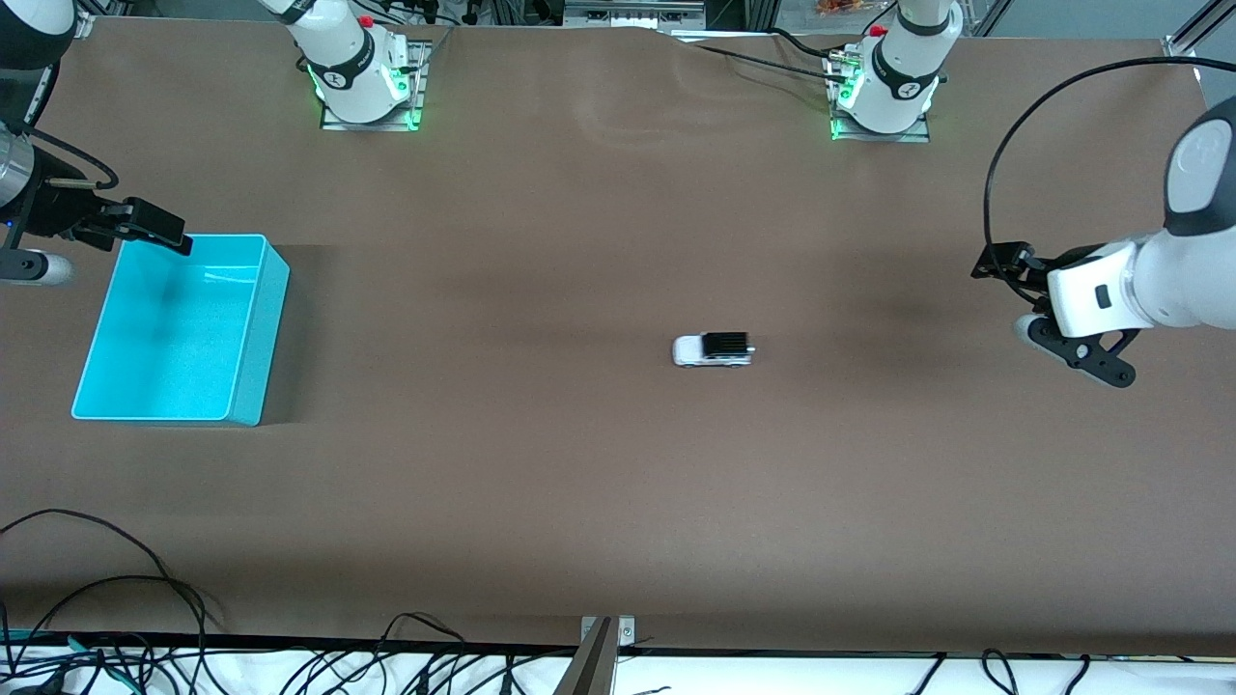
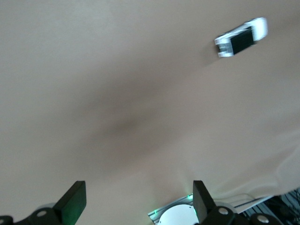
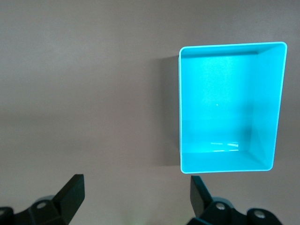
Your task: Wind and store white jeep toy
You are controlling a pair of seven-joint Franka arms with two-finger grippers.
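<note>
Front view: one turquoise bin sitting empty toward the right arm's end; one white jeep toy lying mid-table on the brown table.

Left wrist view: left gripper hanging spread, holding nothing, jeep well apart.

Right wrist view: right gripper hovering spread beside the bin.

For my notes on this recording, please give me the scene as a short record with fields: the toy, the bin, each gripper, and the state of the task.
toy: white jeep toy, on its wheels on the bare brown table, near the middle, untouched
bin: turquoise bin, empty, at the right arm's end of the table
left gripper: left gripper, open, holding nothing, up over the left arm's end of the table
right gripper: right gripper, open, holding nothing, over the bin's rim
task state: not begun; toy not yet in bin
</note>
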